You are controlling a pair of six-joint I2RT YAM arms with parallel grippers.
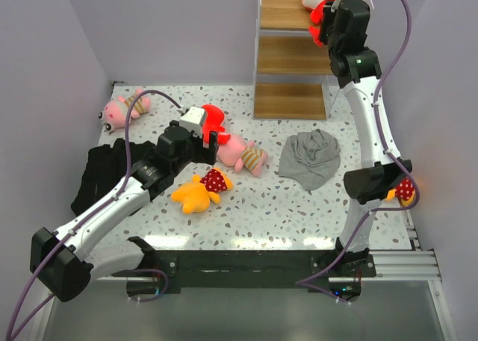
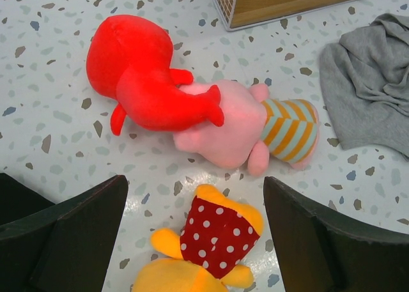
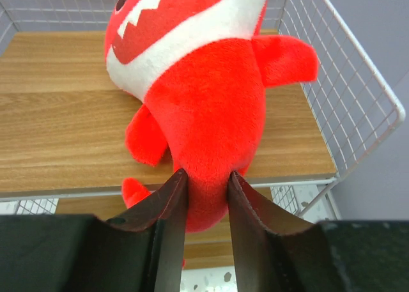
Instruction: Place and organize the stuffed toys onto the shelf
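The shelf stands at the back right. On its top board lies a red-and-white stuffed toy, and my right gripper has both fingers pressed on its tail end. My left gripper hangs open over a yellow-orange toy with a red dotted top, one finger on each side, not touching. Just beyond lie a red toy and a pink toy in a striped shirt, touching each other. Another pink toy lies at the far left. A second yellow toy peeks from behind the right arm.
A grey cloth lies crumpled on the table in front of the shelf. A black cloth lies at the left, partly under the left arm. White wire mesh walls the shelf's right side.
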